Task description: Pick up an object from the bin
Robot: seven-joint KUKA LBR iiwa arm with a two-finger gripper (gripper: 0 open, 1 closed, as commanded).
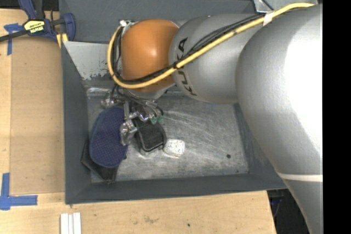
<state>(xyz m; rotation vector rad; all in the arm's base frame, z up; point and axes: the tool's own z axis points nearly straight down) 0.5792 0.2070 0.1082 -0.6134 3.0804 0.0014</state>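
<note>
The big silver arm (pixel 263 63) sweeps in from the right and bends down over the grey metal bin (pixel 74 118), its smooth round casing covering much of the right side. A yellow cable (pixel 290 8) runs along the casing and loops round the wrist. At that wrist sits a glossy orange cover (pixel 145 52), dome-shaped, pointing down at the bin's left half.

On the scuffed metal floor, far left, lies a dark blue oval pad (pixel 107 142), soft and fabric-like, with a black edge showing at its lower end. Just right of its upper end, the pincer (pixel 131 120) is down low, a cluster of bare metal parts under the orange dome. It sits between the blue pad and a black block (pixel 149 138), a rounded rectangle with a matt face, close against both. Clenched or released? I cannot tell, and nothing shows as gripped. Smallest of all, a white crumpled scrap (pixel 174 147) lies just right of the black block.
</note>
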